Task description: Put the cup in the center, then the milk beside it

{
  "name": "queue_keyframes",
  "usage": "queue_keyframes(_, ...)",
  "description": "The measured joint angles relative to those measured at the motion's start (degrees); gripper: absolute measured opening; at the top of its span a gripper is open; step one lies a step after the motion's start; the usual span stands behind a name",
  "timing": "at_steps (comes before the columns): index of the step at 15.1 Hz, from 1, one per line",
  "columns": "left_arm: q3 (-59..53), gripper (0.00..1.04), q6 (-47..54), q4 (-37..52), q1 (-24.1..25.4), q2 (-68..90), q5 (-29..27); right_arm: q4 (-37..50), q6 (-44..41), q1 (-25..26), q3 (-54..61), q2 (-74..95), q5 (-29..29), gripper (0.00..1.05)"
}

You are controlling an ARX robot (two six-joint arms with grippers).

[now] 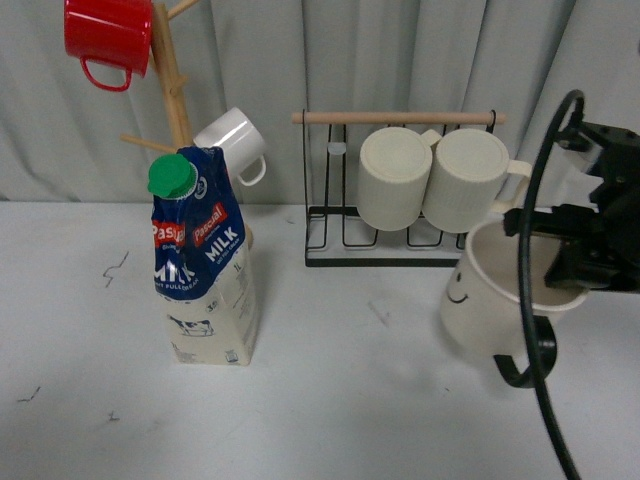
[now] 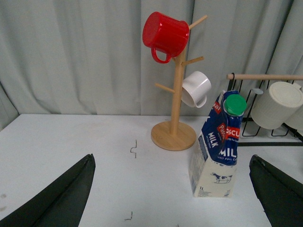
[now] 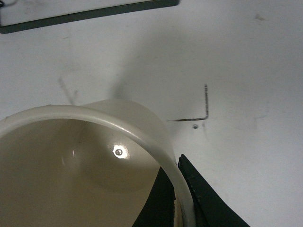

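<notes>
On the tabletop [image 1: 330, 410] the milk [image 1: 205, 270] stands upright, well left of the right gripper [image 1: 572, 262], which pinches the tilted cup [image 1: 478, 310] by its rim. That thin hold could let the cup swivel or slip at set-down; the left gripper [image 2: 171, 163] gapes wide, empty.

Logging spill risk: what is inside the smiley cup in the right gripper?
Inside the cup: bare glossy cream with one light glint, no liquid or object. The right gripper pinches the rim, a finger hiding a strip of inner wall; the frame cuts off the rest.
</notes>
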State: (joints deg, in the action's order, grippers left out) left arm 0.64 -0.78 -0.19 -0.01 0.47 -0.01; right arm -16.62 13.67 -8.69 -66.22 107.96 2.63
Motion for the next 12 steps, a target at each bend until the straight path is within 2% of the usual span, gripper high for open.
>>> queue_keyframes(7,0.00,0.98,0.00,0.00,0.00,0.00,0.02,1.01,4.79,-4.90,-2.58,5.79,0.02,0.03)
queue_keyframes(12,0.00,0.98,0.00,-0.02,0.00,0.00,0.02,0.92,6.12,-6.01,-4.76,8.81,-0.96,0.03)
